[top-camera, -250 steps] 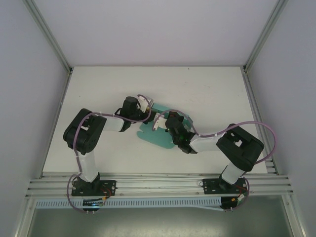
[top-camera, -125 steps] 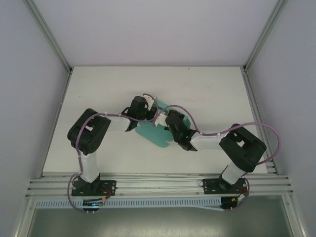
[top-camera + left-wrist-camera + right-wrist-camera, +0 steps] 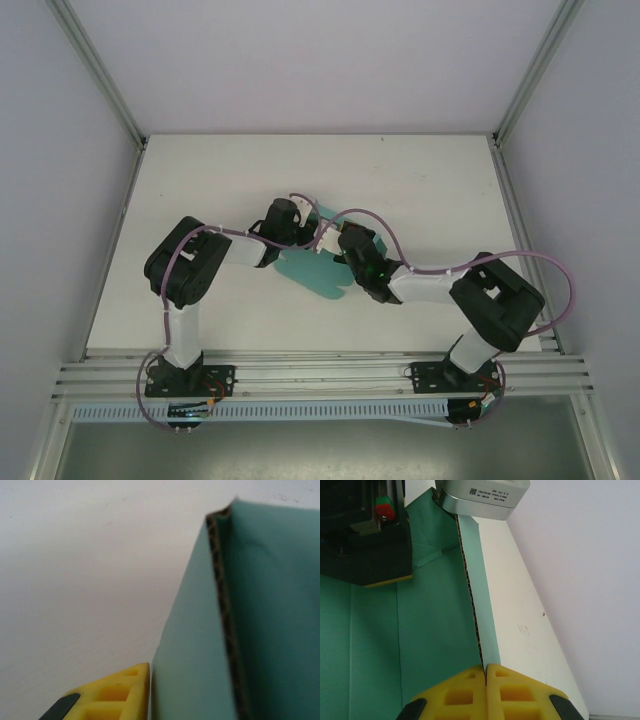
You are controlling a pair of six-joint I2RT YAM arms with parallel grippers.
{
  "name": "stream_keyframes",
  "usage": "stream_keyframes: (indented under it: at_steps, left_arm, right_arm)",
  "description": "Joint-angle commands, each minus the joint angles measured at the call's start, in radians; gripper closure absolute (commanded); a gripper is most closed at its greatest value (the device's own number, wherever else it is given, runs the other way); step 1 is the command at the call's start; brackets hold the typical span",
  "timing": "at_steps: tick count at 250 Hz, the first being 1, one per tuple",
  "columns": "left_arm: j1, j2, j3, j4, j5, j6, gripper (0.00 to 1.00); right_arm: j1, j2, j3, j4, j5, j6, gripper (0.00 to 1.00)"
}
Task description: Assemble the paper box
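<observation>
The paper box (image 3: pixel 312 274) is teal card lying partly flat at mid-table, with one side wall folded upright. My right gripper (image 3: pixel 485 668) is shut on the near end of that upright wall (image 3: pixel 481 600), its yellow fingertips meeting on the corrugated edge. In the top view it (image 3: pixel 332 250) reaches in from the right. My left gripper (image 3: pixel 316 227) stands at the wall's far end. One yellow finger (image 3: pixel 116 694) lies against the wall's outer face (image 3: pixel 187 650). Its other finger is hidden behind the card, so I cannot tell whether it is gripping.
The white table (image 3: pixel 430 190) runs back to the rear wall behind the box. Grey side walls and metal rails (image 3: pixel 520 230) bound it left and right. The left gripper's black body (image 3: pixel 365 545) and silver camera housing (image 3: pixel 480 497) sit over the card's far part.
The left arm has swung right and its gripper has closed in on the upright wall. The right gripper has kept its hold and barely moved.
</observation>
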Motion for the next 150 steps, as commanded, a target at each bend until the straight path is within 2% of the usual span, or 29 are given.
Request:
stream_keyframes:
  at_steps: [1, 35, 71, 131, 150]
  left_arm:
    - [0.01, -0.003, 0.017, 0.002, 0.006, -0.01, 0.8]
    - [0.01, -0.021, 0.02, 0.009, 0.022, -0.003, 0.8]
    - [0.01, -0.033, 0.026, -0.006, 0.001, 0.011, 0.73]
    - [0.011, -0.044, 0.063, -0.052, -0.04, 0.032, 0.72]
    - [0.011, -0.05, 0.065, -0.04, -0.041, 0.028, 0.74]
  right_arm:
    - [-0.003, -0.001, -0.015, -0.12, -0.075, 0.043, 1.0]
    - [-0.005, 0.004, -0.012, -0.131, -0.069, 0.042, 1.0]
    - [-0.006, 0.003, -0.014, -0.141, -0.074, 0.051, 1.0]
    - [-0.006, 0.005, -0.014, -0.157, -0.074, 0.056, 1.0]
    - [-0.005, 0.006, -0.012, -0.163, -0.076, 0.062, 1.0]
